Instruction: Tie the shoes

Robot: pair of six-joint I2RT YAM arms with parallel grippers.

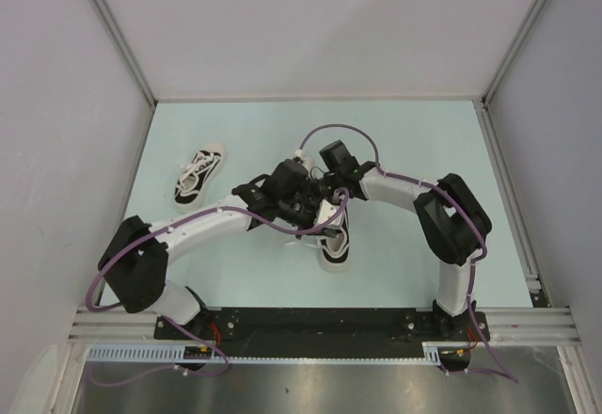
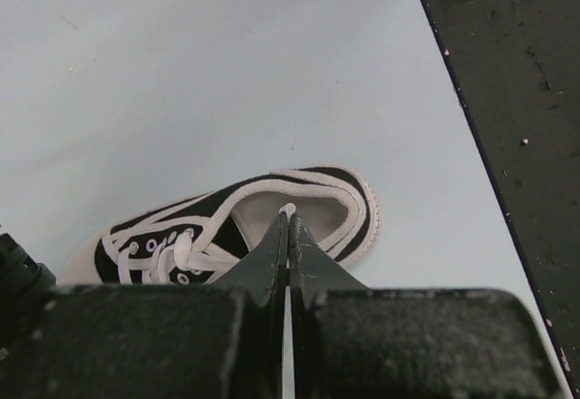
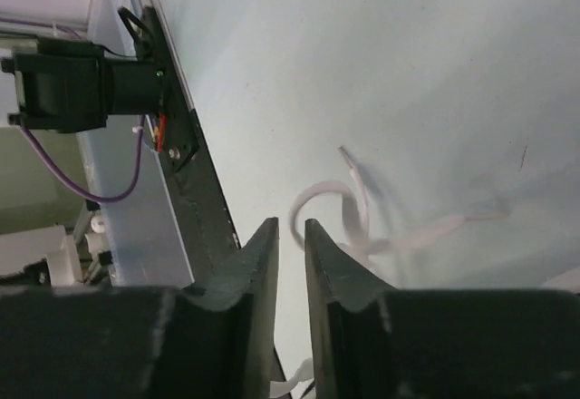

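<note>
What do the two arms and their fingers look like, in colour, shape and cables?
The left arm and the right arm have white tubular links joined by bulky black joint housings. A purple cable runs along each arm in loose loops. The left fingers and the right fingers are matte black wedges that taper to narrow tips from wide, rough-textured black blocks.

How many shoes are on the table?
2. One small black canvas sneaker with white laces lies alone on the left; the other black sneaker lies in the middle, partly hidden from above.
</note>
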